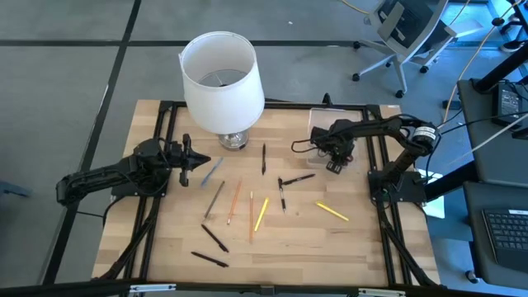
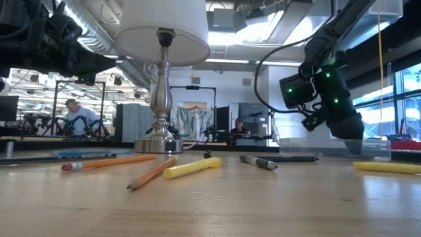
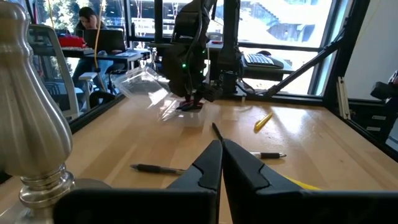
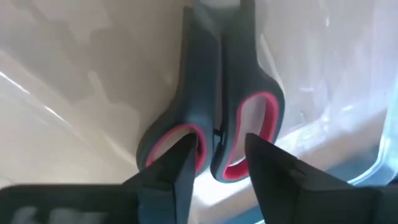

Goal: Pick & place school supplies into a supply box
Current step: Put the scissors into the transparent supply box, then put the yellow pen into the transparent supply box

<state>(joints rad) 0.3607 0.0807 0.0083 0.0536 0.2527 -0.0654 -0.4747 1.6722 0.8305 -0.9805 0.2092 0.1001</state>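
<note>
The right end effector [image 4: 217, 163] hangs over the clear supply box [image 1: 323, 122] at the worktop's [image 1: 289, 243] far right, fingers parted around the scissors [image 4: 214, 106] lying inside. It should lift straight up so nothing snags. The left end effector [image 3: 222, 163], fingers together, waits beside the lamp [image 1: 221, 78]. Pencils [image 1: 234, 202] lie scattered mid-worktop.
</note>
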